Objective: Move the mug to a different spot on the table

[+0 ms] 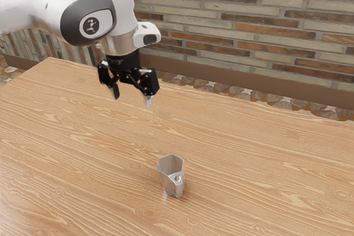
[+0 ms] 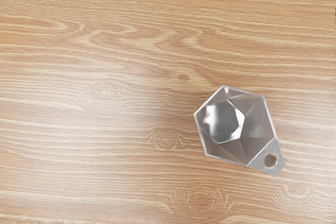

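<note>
Mug (image 1: 171, 176): upright on bench (image 1: 265, 153), at 5 o'clock from gripper (image 1: 131, 99) in the exterior view. Gripper: fingers spread, empty, raised well above. Grasp, move and release all outstanding.

Bright, even light (soft glints on mug (image 2: 237, 127))

A brick wall (image 1: 249, 15) is seen beyond the table's (image 1: 66, 153) far edge; pebbles (image 1: 265, 96) are laid along its base.
</note>
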Robot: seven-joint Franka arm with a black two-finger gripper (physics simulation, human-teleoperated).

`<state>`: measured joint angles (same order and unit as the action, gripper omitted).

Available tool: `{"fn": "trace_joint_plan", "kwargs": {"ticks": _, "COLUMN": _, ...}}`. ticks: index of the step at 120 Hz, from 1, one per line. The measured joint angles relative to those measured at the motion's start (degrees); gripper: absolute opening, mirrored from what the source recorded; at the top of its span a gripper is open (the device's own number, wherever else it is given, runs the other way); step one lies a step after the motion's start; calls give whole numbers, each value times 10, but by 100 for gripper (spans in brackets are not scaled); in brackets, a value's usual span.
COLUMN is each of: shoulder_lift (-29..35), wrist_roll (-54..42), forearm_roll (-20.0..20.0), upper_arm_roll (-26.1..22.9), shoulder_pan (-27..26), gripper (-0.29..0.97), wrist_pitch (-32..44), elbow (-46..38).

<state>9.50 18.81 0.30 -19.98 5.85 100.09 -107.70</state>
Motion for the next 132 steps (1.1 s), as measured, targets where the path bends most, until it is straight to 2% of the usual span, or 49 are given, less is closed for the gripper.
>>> {"fn": "trace_joint_plan", "kwargs": {"ticks": 7, "shoulder_lift": 2, "wrist_roll": 32, "forearm_roll": -16, "upper_arm_roll": -34, "shoulder_pan": 24, "gripper": 68, "wrist_pitch": 27, "elbow": -27}}
{"fn": "trace_joint_plan", "kwargs": {"ticks": 19, "shoulder_lift": 3, "wrist_roll": 88, "forearm_roll": -34, "upper_arm_roll": -73, "shoulder_pan": 35, "gripper": 68, "wrist_pitch": 63, "elbow": -64}}
{"fn": "trace_joint_plan", "kwargs": {"ticks": 46, "shoulder_lift": 9, "wrist_roll": 187, "forearm_roll": -83, "upper_arm_roll": -133, "shoulder_pan": 50, "gripper": 68, "wrist_pitch": 179, "elbow": -172}}
{"fn": "trace_joint_plan", "kwargs": {"ticks": 59, "shoulder_lift": 13, "wrist_roll": 244, "forearm_roll": -96, "upper_arm_roll": -173, "shoulder_pan": 75, "gripper": 68, "wrist_pitch": 222, "elbow": -208}}
{"fn": "trace_joint_plan", "kwargs": {"ticks": 111, "shoulder_lift": 27, "wrist_roll": 475, "forearm_roll": -105, "upper_arm_roll": -244, "shoulder_pan": 87, "gripper": 68, "wrist_pitch": 301, "elbow": -289}}
{"fn": "trace_joint_plan", "kwargs": {"ticks": 132, "shoulder_lift": 0, "wrist_roll": 543, "forearm_roll": -82, "upper_arm_roll": -247, "shoulder_pan": 90, "gripper": 68, "wrist_pitch": 334, "elbow": -297}}
